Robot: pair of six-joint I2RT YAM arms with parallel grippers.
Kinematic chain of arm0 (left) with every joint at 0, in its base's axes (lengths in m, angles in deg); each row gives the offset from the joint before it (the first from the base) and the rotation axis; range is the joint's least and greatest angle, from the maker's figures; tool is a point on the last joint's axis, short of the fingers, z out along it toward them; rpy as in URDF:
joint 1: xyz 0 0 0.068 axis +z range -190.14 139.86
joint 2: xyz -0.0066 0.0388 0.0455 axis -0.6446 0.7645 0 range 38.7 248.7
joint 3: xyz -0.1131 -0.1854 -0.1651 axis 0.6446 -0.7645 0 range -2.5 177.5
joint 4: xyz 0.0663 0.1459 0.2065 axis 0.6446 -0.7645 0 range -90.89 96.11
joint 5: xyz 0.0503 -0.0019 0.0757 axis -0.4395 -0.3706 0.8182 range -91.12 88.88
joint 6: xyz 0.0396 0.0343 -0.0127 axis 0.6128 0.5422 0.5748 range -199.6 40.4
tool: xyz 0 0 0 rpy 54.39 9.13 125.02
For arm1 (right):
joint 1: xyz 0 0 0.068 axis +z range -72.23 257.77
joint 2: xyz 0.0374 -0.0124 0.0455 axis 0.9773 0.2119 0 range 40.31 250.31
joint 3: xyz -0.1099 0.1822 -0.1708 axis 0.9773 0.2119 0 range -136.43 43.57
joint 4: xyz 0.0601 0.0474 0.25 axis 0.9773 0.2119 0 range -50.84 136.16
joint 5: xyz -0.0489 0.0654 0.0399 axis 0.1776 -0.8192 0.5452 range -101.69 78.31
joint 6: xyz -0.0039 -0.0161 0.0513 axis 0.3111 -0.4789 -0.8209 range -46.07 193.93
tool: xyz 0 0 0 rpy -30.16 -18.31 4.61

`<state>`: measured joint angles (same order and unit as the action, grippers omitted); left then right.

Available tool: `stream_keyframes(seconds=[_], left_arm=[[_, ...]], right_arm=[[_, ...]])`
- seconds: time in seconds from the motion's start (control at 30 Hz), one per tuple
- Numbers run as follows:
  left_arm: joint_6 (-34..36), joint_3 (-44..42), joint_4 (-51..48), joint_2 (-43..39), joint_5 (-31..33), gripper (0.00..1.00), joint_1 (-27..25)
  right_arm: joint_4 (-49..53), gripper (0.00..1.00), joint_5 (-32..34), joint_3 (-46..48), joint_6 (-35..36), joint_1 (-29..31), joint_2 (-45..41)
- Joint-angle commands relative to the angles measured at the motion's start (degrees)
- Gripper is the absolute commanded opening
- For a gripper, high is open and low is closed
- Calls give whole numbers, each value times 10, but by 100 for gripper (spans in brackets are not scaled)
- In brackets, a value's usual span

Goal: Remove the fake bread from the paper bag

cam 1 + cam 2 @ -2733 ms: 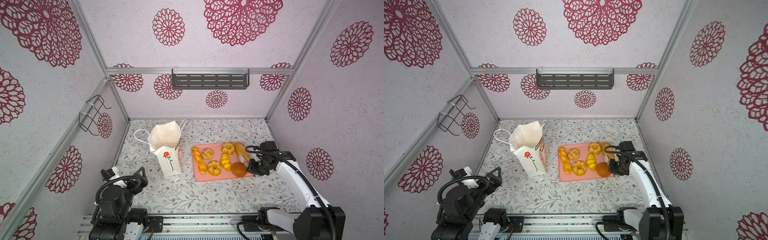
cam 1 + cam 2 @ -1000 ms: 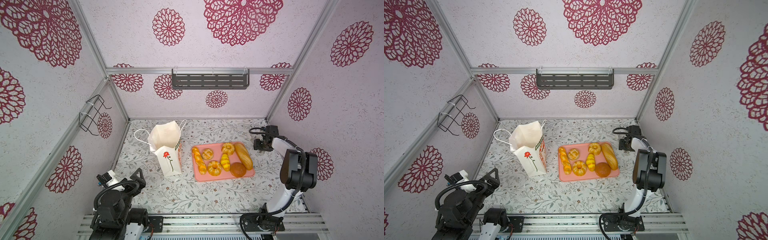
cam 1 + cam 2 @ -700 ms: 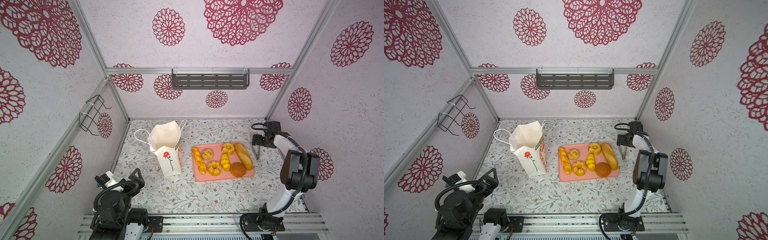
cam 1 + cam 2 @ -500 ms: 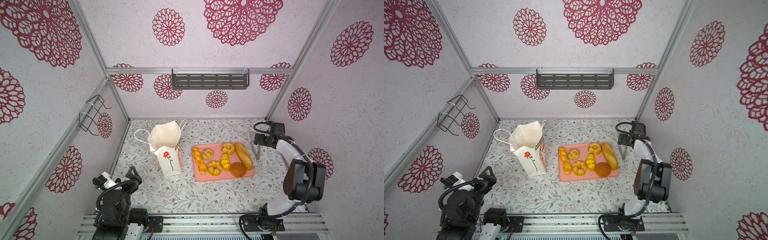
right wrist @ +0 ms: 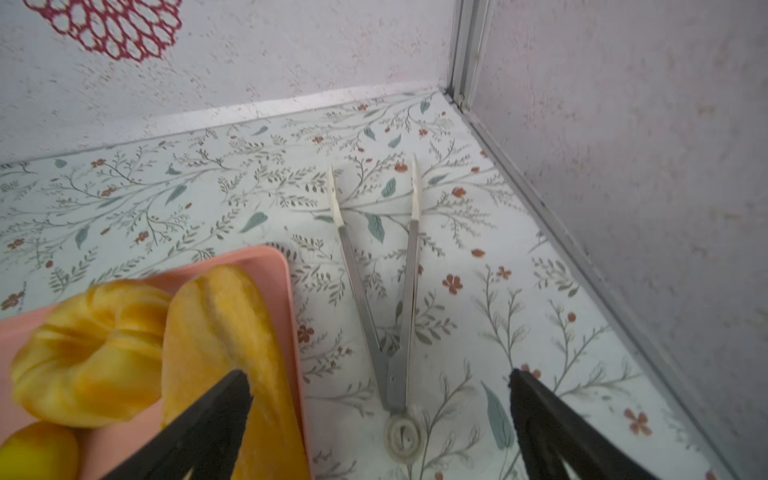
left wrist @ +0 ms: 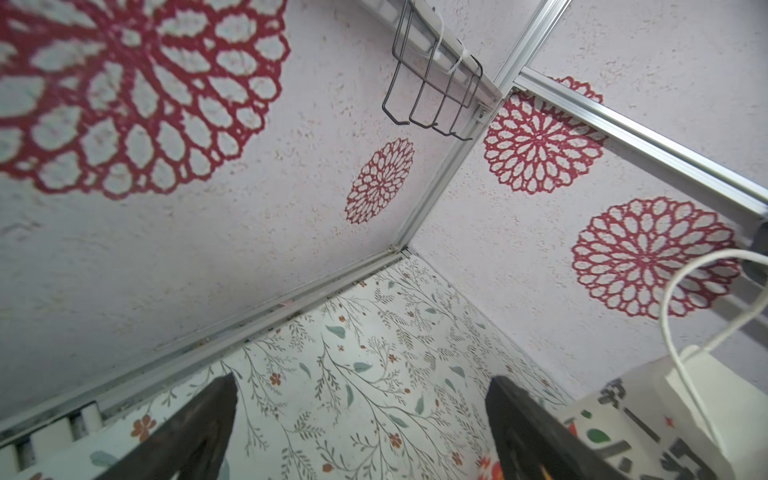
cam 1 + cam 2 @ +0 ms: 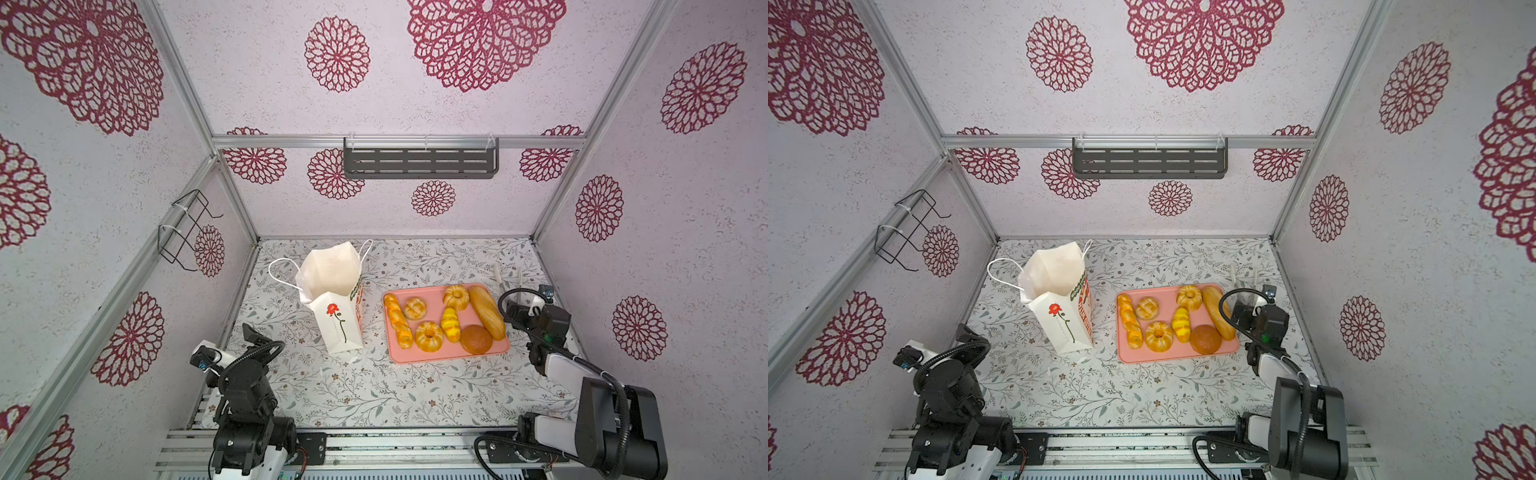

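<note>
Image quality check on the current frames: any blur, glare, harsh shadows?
In both top views: sharp, evenly lit, no glare or hard shadows around the paper bag. Right wrist view: long loaf and ring bun near the lens look soft, tongs crisp. Left wrist view: walls sharp, left gripper a dark silhouette.

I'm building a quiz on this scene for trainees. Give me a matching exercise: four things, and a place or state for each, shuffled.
Things:
1 paper bag
2 long loaf
3 tongs
4 right gripper

Places or states:
A jaws apart, holding nothing
B lying on the pink tray
C standing upright
D lying on the table

Pairs: 1-C, 2-B, 3-D, 4-A
</note>
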<state>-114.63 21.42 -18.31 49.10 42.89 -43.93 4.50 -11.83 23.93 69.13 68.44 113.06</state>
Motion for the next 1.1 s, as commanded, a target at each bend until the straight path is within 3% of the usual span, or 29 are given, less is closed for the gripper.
stream_keyframes(seconds=[0.0,0.17,0.23,0.37,0.5,0.57,0.67,0.77,0.93,1.07], left_arm=[[64,-30,98,46,50,97,7],[23,-70,183,159,32,97,26],[23,-80,229,207,17,97,33],[67,-87,342,303,-13,97,51],[89,-108,459,418,-114,97,103],[80,-105,500,465,-132,97,125],[96,-94,576,534,-252,97,173],[109,-64,610,595,-328,97,210],[192,-22,657,668,-438,98,218],[209,17,627,698,-520,100,218]], right_arm=[[-161,99,18,13,-38,7,21],[-299,99,19,55,-27,30,93],[-302,99,-1,54,-6,38,100],[-391,99,-3,70,27,69,159],[-357,99,29,65,19,68,146],[-380,99,24,71,15,66,152],[-410,99,35,90,12,64,149],[-455,99,49,114,7,64,151],[-495,99,38,129,8,64,157],[-492,99,36,129,10,64,157]])
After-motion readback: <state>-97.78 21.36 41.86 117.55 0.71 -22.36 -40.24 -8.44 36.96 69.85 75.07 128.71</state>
